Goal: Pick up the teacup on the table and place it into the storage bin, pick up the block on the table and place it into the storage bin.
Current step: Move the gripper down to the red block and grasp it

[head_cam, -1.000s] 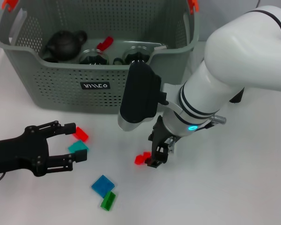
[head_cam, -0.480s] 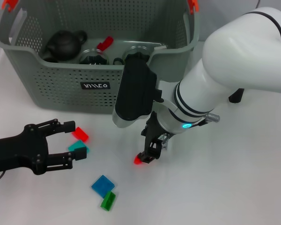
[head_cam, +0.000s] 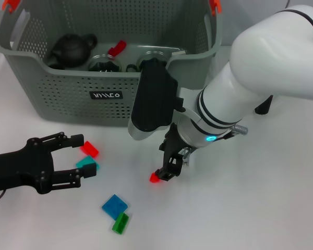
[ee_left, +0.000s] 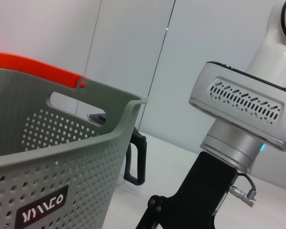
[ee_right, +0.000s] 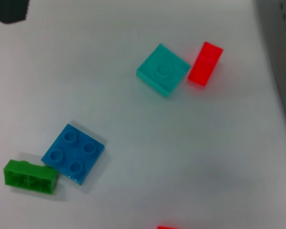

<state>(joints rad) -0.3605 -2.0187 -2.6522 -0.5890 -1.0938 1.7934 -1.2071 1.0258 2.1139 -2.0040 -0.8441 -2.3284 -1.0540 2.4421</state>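
The storage bin (head_cam: 68, 91) stands at the back; its wall also shows in the left wrist view (ee_left: 47, 176). Inside it are two teacups (head_cam: 104, 63), a black teapot (head_cam: 70, 48) and a red block (head_cam: 116, 48). My right gripper (head_cam: 166, 171) hangs low over the table in front of the bin, part open with a small red block (head_cam: 155, 178) at its fingertips. My left gripper (head_cam: 83, 156) rests open at the near left. On the table below and just beyond its fingertips lie a teal block (head_cam: 87, 163) and a red block (head_cam: 89, 149), also visible in the right wrist view as the teal block (ee_right: 163, 70) and the red block (ee_right: 206, 63).
A blue block (head_cam: 115, 204) and a green block (head_cam: 120, 224) lie together near the front, with the blue block (ee_right: 74, 153) and green block (ee_right: 29, 176) also caught by the right wrist camera. A black object (head_cam: 263, 107) sits behind the right arm.
The right gripper shifted a little to the left and stayed part open by the small red block, which now sits at its fingertips. The left arm has not moved.
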